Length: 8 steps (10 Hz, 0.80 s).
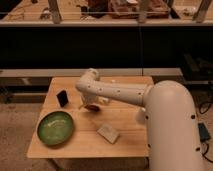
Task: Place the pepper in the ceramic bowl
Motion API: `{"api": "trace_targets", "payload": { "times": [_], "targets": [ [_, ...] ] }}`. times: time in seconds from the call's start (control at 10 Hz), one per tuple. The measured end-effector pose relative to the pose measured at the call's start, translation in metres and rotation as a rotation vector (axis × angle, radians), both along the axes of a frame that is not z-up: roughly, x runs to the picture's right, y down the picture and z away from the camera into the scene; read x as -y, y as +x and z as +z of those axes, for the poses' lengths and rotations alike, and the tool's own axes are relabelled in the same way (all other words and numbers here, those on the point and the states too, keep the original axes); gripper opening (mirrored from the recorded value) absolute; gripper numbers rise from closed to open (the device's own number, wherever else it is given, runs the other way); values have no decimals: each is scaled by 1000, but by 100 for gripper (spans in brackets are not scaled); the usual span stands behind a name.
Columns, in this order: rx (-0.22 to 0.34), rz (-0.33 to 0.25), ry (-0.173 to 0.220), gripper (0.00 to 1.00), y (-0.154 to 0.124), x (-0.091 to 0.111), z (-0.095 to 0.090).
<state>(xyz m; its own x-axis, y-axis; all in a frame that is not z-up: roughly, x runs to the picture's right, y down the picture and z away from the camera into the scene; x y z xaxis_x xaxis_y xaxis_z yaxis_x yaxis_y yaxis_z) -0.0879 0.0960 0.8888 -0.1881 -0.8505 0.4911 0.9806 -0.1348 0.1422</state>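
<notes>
Wooden worktop [80, 145] under dark shelving: on my left the ceramic bowl [50, 131] sits with nothing in it, so the placing itself is not yet done. Right of it my gripper [86, 104] hangs at the pepper [92, 107], near the bowl but outside it. I cannot tell whether it has hold.

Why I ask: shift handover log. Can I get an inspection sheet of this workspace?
Surface: wooden table, level, standing on a speckled floor.
Job's things: pepper at the gripper, right of the ceramic bowl and not in it.
Clutter: small black block behind the bowl; pale flat item near the front edge.
Grippers: gripper low over the table's middle, at the pepper; whether it holds the pepper cannot be told.
Cables: thin dark line behind the table, possibly a cable.
Surroundings: dark shelving behind.
</notes>
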Motion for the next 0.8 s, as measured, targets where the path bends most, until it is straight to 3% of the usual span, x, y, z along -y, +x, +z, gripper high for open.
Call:
{"api": "trace_targets", "payload": {
  "times": [0.1, 0.3, 0.6, 0.8],
  "targets": [
    [2, 0, 6, 63, 0, -1, 3],
    [2, 13, 16, 55, 2, -1, 5],
    [28, -21, 25, 75, 1, 3, 8],
    [41, -63, 41, 80, -5, 8, 10]
  ]
}}
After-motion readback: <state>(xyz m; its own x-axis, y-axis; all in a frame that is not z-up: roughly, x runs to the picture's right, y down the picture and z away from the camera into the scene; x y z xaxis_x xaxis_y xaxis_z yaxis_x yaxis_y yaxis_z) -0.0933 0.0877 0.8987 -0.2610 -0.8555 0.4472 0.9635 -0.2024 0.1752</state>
